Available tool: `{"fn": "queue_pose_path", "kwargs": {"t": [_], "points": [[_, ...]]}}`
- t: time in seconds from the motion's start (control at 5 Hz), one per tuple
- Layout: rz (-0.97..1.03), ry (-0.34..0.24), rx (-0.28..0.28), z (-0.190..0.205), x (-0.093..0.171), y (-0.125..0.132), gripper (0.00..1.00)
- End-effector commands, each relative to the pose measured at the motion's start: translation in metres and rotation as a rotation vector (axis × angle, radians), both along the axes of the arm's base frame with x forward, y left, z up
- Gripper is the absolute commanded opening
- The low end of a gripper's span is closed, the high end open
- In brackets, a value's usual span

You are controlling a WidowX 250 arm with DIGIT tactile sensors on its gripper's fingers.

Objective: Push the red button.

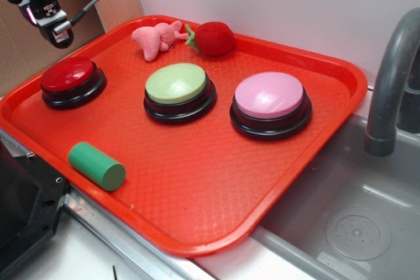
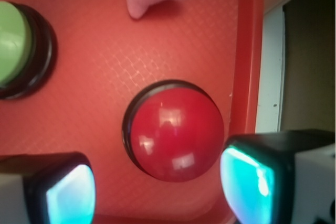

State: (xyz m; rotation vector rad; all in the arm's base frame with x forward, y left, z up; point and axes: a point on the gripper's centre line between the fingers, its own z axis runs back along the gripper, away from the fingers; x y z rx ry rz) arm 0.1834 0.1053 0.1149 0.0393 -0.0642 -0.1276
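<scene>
The red button (image 1: 68, 75) with its glossy dark-red dome on a black base sits at the left end of the red tray (image 1: 197, 181). In the wrist view the red button (image 2: 176, 131) lies below and between my fingers. My gripper (image 2: 157, 190) is open and empty, with cyan-lit pads (image 2: 247, 179) wide apart. In the exterior view the gripper (image 1: 49, 18) hovers above and behind the button, apart from it.
A light-green button (image 1: 177, 85) and a pink button (image 1: 270, 96) stand to the right of the red one. A green cylinder (image 1: 97, 166) lies near the tray's front. A pink plush (image 1: 154, 36) and a strawberry (image 1: 211, 37) lie at the back. A sink (image 1: 348, 214) with a faucet (image 1: 390, 77) is at right.
</scene>
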Motion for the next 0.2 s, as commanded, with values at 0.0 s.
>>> {"fn": "queue_pose_path", "kwargs": {"t": [0.0], "points": [[0.000, -0.092, 0.030, 0.0326, 0.0079, -0.0020, 1.00]]}}
